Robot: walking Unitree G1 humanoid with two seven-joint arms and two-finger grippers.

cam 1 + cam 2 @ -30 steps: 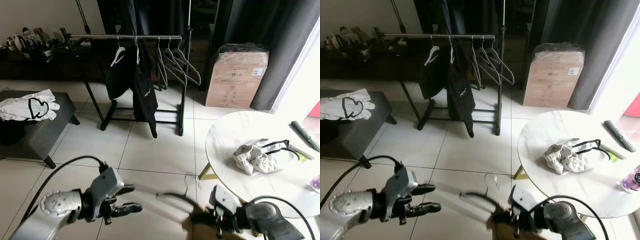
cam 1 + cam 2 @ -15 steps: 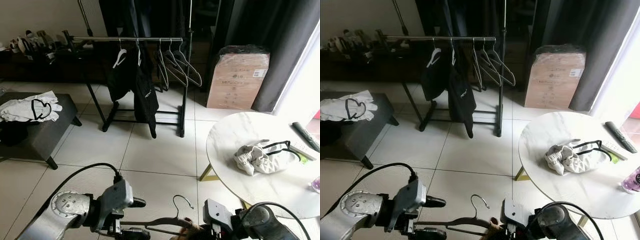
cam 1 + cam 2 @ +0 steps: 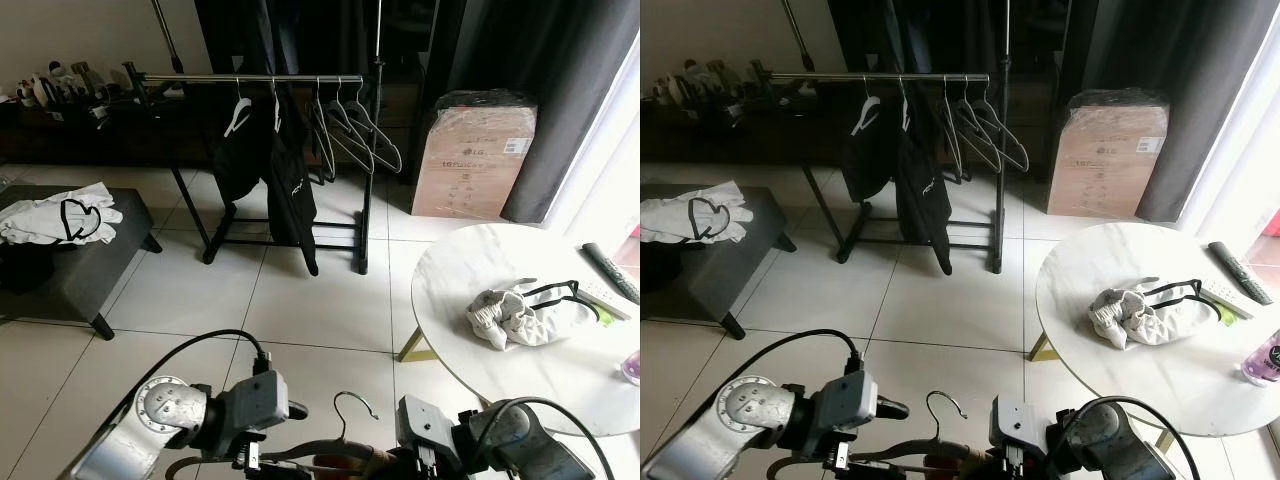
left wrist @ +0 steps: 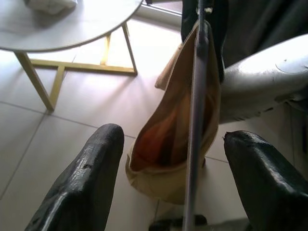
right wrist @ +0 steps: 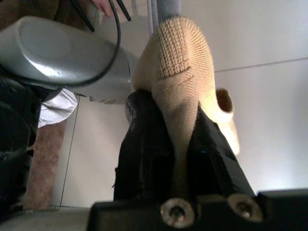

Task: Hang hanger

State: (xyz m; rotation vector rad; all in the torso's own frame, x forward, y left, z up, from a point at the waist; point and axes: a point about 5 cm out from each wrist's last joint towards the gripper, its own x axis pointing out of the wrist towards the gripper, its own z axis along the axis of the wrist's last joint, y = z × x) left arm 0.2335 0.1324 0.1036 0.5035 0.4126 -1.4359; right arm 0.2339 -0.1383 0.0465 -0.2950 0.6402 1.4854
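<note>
A dark hanger (image 3: 345, 420) with a tan knit cloth (image 4: 168, 139) on it lies across the bottom of the eye views, hook up. My right gripper (image 5: 180, 144) is shut on the cloth-covered hanger from the right. My left gripper (image 4: 173, 183) is open, one black finger on each side of the hanger's thin rod (image 4: 195, 125) without touching it; the eye views show it at the hanger's left end (image 3: 285, 440). The clothes rack (image 3: 250, 78) stands far ahead across the tiled floor, holding black garments (image 3: 270, 160) and several bare hangers (image 3: 350, 130).
A round white table (image 3: 450, 270) on my right carries a crumpled white cloth (image 3: 515, 315) and a remote (image 3: 610, 270). A cardboard box (image 3: 475, 150) stands by dark curtains. A grey ottoman (image 3: 80, 260) with a white garment (image 3: 60, 215) sits left.
The hanger, blurred and swinging a second ago, now hangs steady between the arms. My left gripper has moved right and down until its open fingers straddle the hanger's rod.
</note>
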